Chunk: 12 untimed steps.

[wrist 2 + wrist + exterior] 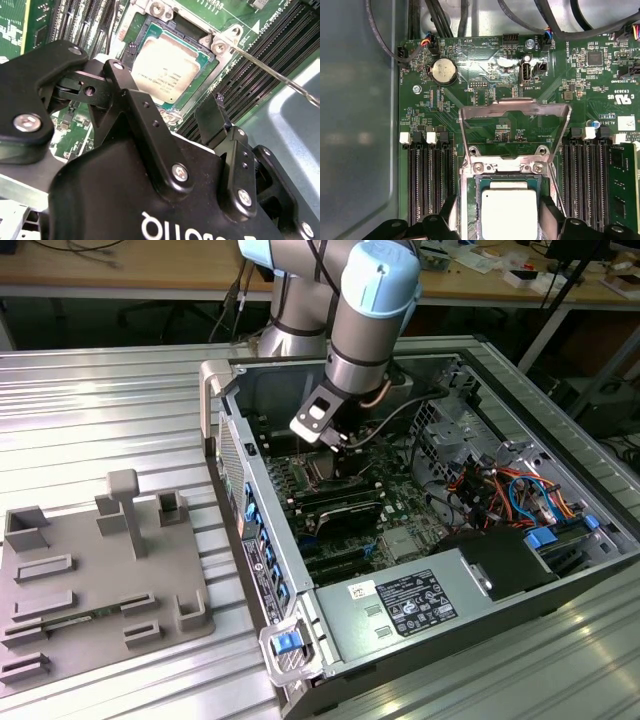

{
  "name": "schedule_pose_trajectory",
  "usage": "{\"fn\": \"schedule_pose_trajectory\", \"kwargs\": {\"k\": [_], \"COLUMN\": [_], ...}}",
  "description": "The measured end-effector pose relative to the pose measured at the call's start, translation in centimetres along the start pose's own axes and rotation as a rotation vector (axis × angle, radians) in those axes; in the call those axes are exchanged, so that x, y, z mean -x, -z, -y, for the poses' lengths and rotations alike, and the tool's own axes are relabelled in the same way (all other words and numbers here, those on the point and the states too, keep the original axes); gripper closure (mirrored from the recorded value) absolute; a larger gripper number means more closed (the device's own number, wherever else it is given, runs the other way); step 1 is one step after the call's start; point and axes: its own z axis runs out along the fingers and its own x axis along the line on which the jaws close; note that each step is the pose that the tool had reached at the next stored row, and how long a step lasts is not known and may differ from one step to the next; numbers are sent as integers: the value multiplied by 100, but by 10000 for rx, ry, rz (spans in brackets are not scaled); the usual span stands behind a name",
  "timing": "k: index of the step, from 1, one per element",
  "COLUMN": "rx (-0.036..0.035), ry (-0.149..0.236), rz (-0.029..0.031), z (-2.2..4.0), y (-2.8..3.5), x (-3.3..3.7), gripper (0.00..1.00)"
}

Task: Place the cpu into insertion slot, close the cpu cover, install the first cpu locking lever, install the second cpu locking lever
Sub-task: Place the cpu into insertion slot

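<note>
Silver-grey cpu sits in insertion slot; gripper, fingers released, hovers at 11 o'clock from power supply in the exterior view; step 2 likely requires lowering the raised cpu cover.

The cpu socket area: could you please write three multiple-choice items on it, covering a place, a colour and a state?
1. Where is the cpu? A held aloft; B seated in the insertion slot; C lying beside that slot.
2. The circuit board is: A blue; B red; C green.
3. The cpu cover is: A swung up open; B shut over the cpu; C detached.
Answers: B, it lies flat within the slot's rim; C, green surrounds the socket; A, its frame stands raised, board showing through its window.
</note>
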Motion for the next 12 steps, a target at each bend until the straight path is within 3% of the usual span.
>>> {"fn": "schedule_pose_trajectory", "kwargs": {"k": [6,11,12], "rx": [1,-4,-7], "ry": [3,3,3], "rz": [78,110,116], "z": [-2,-9,-12], "y": [48,140,148], "x": [-1,-3,-3], "gripper": [25,27,40]}}
